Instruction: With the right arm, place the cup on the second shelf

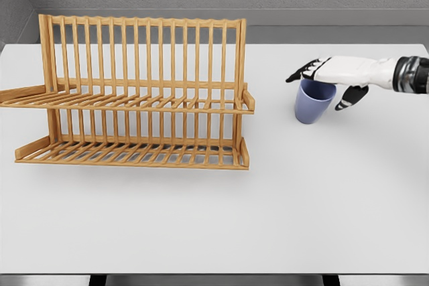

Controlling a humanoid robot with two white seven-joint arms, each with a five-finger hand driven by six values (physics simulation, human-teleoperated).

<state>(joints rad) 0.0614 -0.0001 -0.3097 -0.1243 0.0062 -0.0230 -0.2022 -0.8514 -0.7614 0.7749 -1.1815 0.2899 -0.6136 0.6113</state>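
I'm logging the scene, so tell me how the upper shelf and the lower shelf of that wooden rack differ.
The upper shelf sits higher and reaches further left than the lower shelf. The upper shelf is nearer level with the cup under the right hand; the lower shelf rests by the table. Both are slatted wood and bare.

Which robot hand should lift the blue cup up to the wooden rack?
The right hand. It is at the rim of the blue cup, fingers over the top, thumb beside it. The wooden rack stands to the cup's left. No left hand is in view.
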